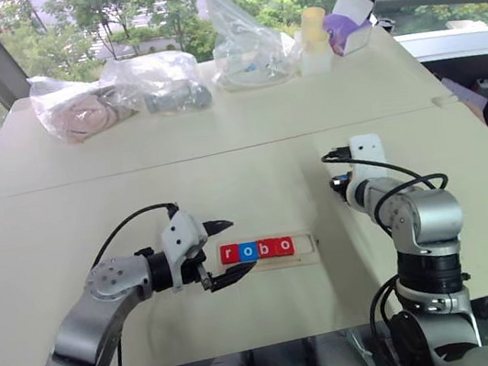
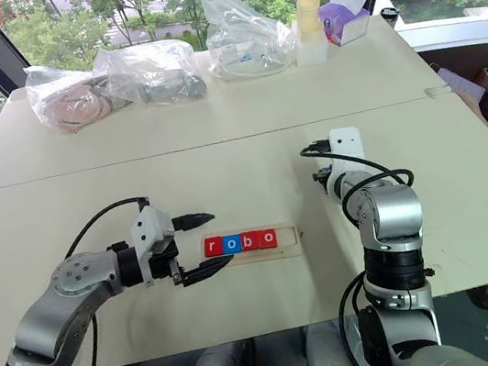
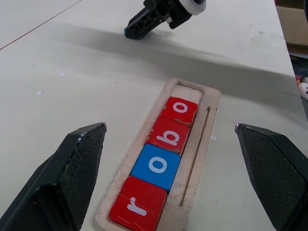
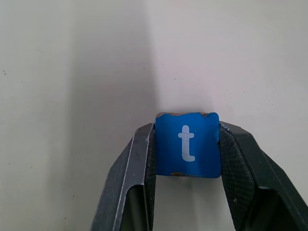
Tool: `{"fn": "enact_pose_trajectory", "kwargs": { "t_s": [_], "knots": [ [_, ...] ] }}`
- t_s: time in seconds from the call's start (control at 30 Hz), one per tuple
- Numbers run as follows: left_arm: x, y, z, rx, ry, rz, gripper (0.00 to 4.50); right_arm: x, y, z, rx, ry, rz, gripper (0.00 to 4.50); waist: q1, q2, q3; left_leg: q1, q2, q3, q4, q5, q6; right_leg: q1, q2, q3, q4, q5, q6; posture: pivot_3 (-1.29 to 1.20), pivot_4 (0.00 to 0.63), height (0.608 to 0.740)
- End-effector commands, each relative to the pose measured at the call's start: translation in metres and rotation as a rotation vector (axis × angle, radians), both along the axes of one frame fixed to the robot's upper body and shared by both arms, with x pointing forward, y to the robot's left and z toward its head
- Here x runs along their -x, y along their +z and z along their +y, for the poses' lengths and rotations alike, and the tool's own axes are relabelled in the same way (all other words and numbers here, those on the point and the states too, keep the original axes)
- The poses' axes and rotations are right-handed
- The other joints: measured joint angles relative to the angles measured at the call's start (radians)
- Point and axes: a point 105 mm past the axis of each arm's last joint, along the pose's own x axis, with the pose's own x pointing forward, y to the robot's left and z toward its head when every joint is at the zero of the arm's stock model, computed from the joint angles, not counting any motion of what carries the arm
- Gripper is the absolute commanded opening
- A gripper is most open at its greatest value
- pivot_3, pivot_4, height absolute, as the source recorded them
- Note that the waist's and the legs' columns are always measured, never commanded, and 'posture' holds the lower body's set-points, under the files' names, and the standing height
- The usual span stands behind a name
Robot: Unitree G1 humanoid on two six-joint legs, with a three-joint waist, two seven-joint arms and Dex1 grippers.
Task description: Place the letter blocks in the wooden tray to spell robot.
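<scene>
The t block is being pinched by its two side edges in the right end effector, toward the table's right edge. Judged light, stiff, smooth-faced. Left end effector is being held released beside the tray, where r-o-b-o are seated.

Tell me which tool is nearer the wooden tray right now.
Left. The left tool sits open at the wooden tray's r end, fingers either side of it. The right tool is off to the tray's right, shut on the blue t block.
</scene>
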Motion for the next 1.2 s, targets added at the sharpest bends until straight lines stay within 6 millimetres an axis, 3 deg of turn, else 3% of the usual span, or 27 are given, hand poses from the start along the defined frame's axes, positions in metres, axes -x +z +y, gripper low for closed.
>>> {"fn": "enact_pose_trajectory", "kwargs": {
  "t_s": [0.03,0.1,0.23,0.5,0.7,0.73,1.0,1.2],
  "knots": [
    [0.002,0.008,-0.003,0.01,-0.013,-0.045,4.5,0.015,-0.001,0.001,0.028,0.048,0.025,1.24,0.002,0.0,0.0,0.0,0.0,0.0,0.0,0.0,0.0,0.0,0.0,0.0,0.0,0.0,0.0,0.0,0.15,0.74],
    [0.002,0.008,-0.003,0.011,-0.014,-0.045,4.5,0.025,-0.002,0.0,0.036,0.069,0.044,1.24,0.005,0.0,0.0,0.0,0.0,0.0,0.0,0.0,0.0,0.0,0.0,0.0,0.0,0.0,0.0,0.0,0.15,0.74],
    [0.002,0.007,-0.002,0.013,-0.026,-0.04,4.5,0.065,-0.006,0.002,-0.004,0.175,0.072,1.24,0.009,0.0,0.0,-0.001,0.0,-0.001,0.0,0.0,0.001,0.001,-0.001,-0.001,-0.001,0.0,0.0,0.0,0.15,0.74],
    [0.001,0.008,-0.001,0.012,-0.048,-0.034,4.5,0.091,-0.01,0.0,-0.032,0.213,0.074,1.24,0.006,0.0,-0.001,0.0,0.0,-0.001,0.0,0.0,0.001,0.001,0.0,-0.001,-0.001,0.0,0.0,0.0,0.15,0.74],
    [0.001,0.011,-0.001,0.02,-0.057,-0.039,4.5,0.094,-0.01,0.001,-0.021,0.251,0.087,4.17,0.007,0.0,-0.001,0.0,0.0,-0.001,0.001,0.0,0.001,0.001,-0.001,-0.001,-0.001,0.0,0.0,0.0,0.15,0.74],
    [0.001,0.012,-0.001,0.022,-0.057,-0.039,4.5,0.094,-0.009,0.001,-0.008,0.271,0.091,4.46,0.007,0.0,-0.001,0.0,0.0,-0.001,0.001,0.0,0.001,0.002,-0.001,-0.001,-0.001,0.0,0.0,0.0,0.15,0.74],
    [-0.002,0.013,0.001,0.014,-0.064,-0.046,4.5,0.076,0.032,-0.016,0.167,0.731,0.07,4.46,0.007,-0.001,0.001,-0.001,0.0,0.0,0.001,-0.001,0.001,0.003,-0.001,-0.003,-0.003,-0.001,0.001,0.0,0.15,0.74],
    [-0.004,0.014,0.002,0.011,-0.066,-0.055,4.5,0.072,0.025,-0.031,0.273,1.097,0.061,4.46,0.007,-0.002,0.001,-0.001,0.0,0.001,0.001,-0.001,0.002,0.003,-0.001,-0.003,-0.003,-0.001,0.002,0.0,0.15,0.74]
  ]
}}
